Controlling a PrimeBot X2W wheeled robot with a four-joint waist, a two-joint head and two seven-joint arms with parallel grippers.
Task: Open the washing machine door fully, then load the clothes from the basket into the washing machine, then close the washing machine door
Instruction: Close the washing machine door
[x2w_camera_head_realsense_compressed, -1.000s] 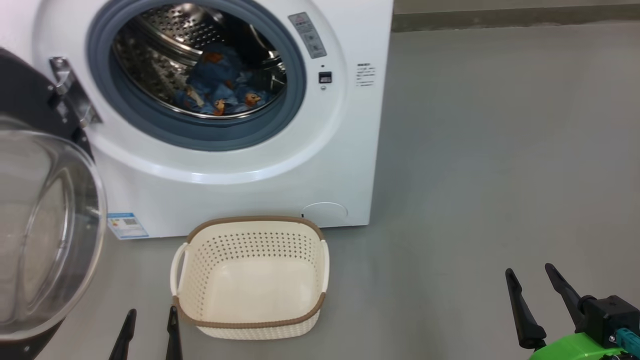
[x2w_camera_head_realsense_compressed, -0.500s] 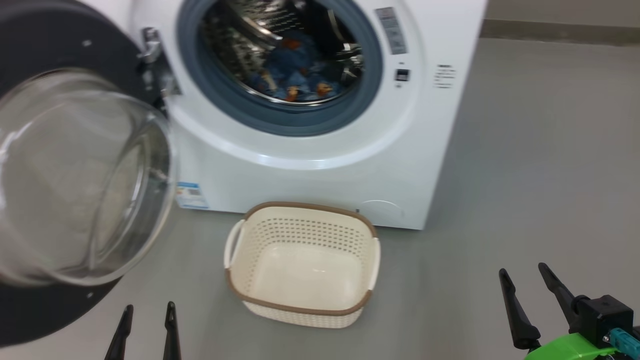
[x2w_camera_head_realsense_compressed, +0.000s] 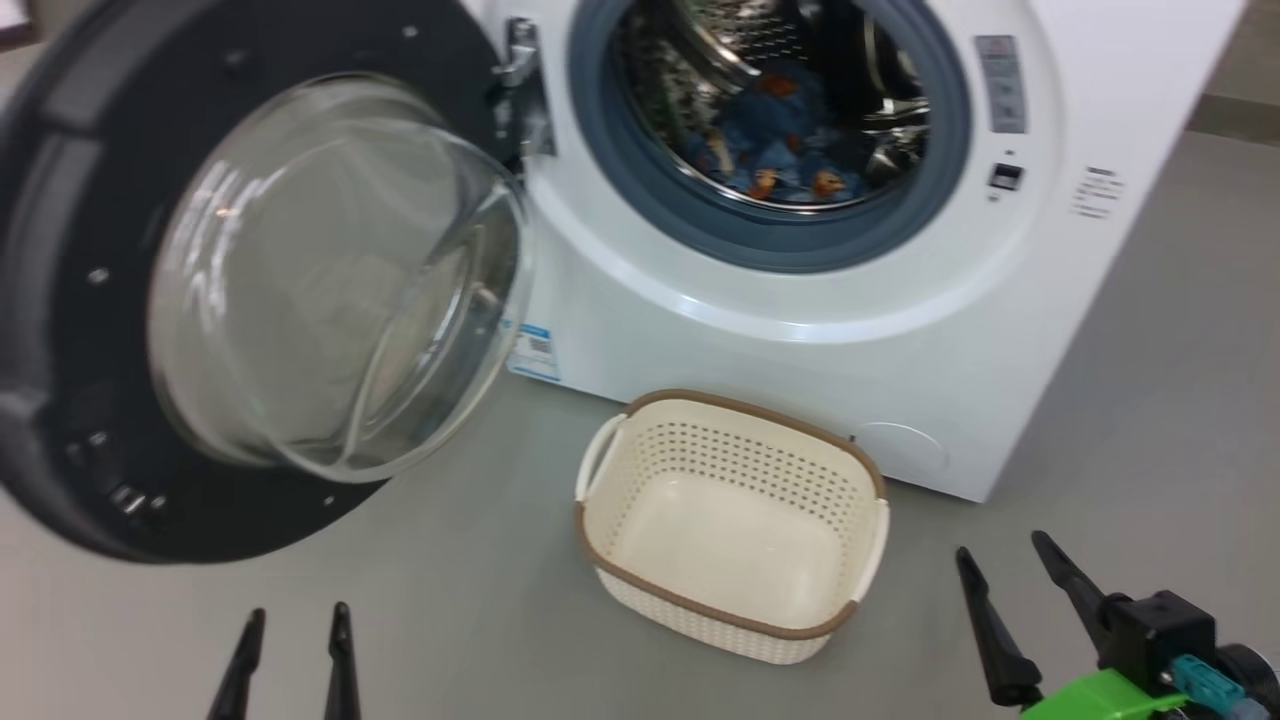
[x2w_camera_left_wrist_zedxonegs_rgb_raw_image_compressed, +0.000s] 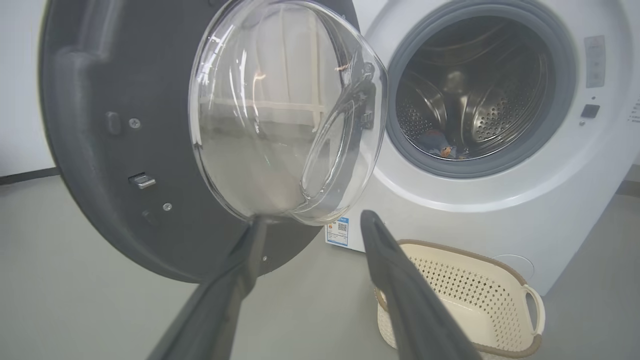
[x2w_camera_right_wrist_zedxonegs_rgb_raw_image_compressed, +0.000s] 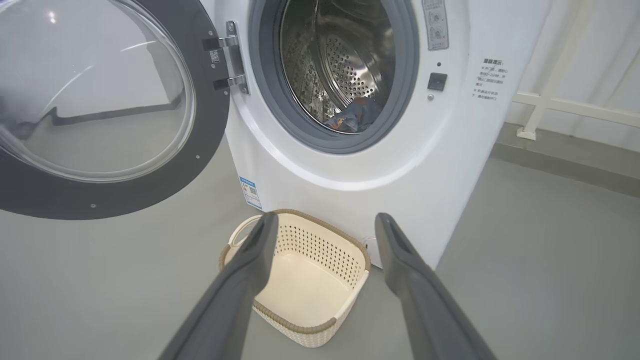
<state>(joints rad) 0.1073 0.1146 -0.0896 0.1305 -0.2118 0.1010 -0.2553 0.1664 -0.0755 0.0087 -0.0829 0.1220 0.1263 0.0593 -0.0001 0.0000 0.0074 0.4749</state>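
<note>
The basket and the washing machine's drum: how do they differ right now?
The basket is cream plastic with a brown rim; the drum is shiny steel. The basket stands empty, opening upward; the drum opens sideways and holds the clothes. Both have perforated walls.

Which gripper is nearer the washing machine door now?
Left. The left gripper points at the washing machine door, close to its lower rim; the right gripper is to the right of the basket, farther off.

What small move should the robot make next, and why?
Probably bring the left gripper toward the washing machine door and start pushing it shut: the clothes already lie inside the washing machine, the basket is empty, and the door stands wide open.
</note>
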